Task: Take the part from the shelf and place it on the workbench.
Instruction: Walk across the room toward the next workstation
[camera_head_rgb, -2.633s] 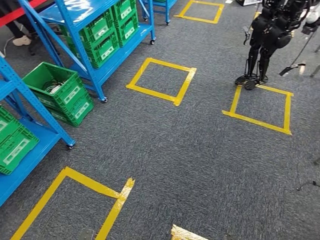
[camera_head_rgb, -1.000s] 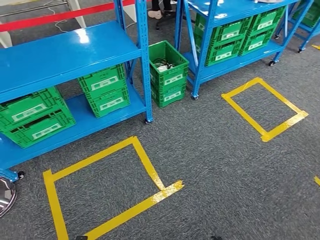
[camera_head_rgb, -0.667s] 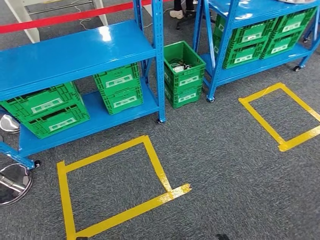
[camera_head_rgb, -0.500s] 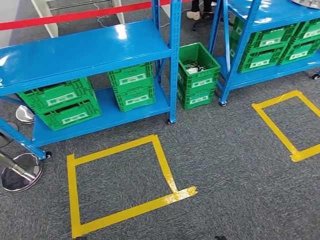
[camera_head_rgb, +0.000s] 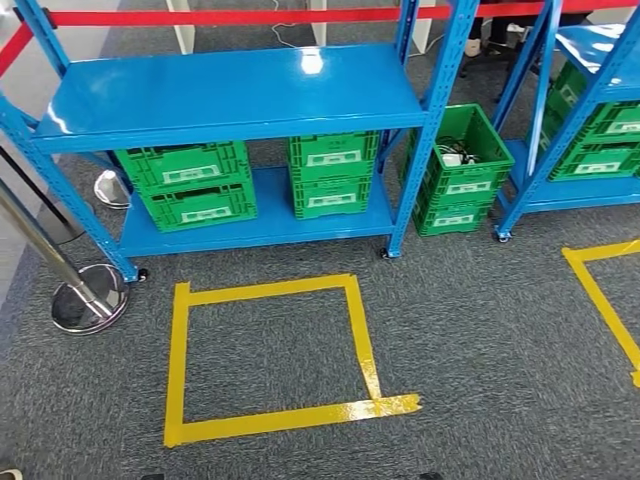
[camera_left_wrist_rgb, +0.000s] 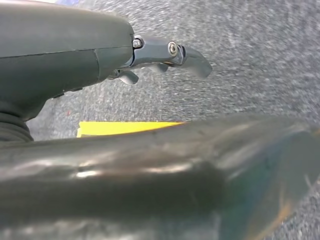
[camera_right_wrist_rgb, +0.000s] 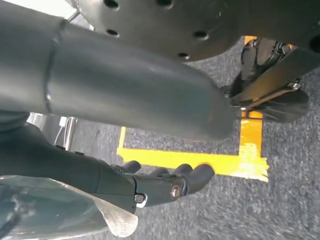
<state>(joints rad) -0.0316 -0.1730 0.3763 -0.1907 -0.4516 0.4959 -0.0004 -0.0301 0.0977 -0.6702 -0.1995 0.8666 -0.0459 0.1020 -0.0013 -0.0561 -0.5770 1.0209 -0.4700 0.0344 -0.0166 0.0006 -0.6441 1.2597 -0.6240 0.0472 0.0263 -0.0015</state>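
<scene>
Fingers of both hands hang straight, holding nothing; four green crates (camera_head_rgb: 195, 185) sit on one blue shelf (camera_head_rgb: 226, 90).

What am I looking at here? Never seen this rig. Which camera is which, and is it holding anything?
This is a two-legged humanoid robot with two arms and many-fingered hands. The wide picture comes from a camera high on its body, looking forward and down. It faces a blue shelf on grey carpet, with green crates on the lower level, another green crate on the floor beside it, and a yellow tape square in front. A red barrier tape runs behind the shelf, and a metal post base stands to the left.

The other two pictures come from cameras at the wrists, with the arms hanging toward the floor. The left hand and right hand hold nothing that I can see. No part or workbench is identifiable here.
</scene>
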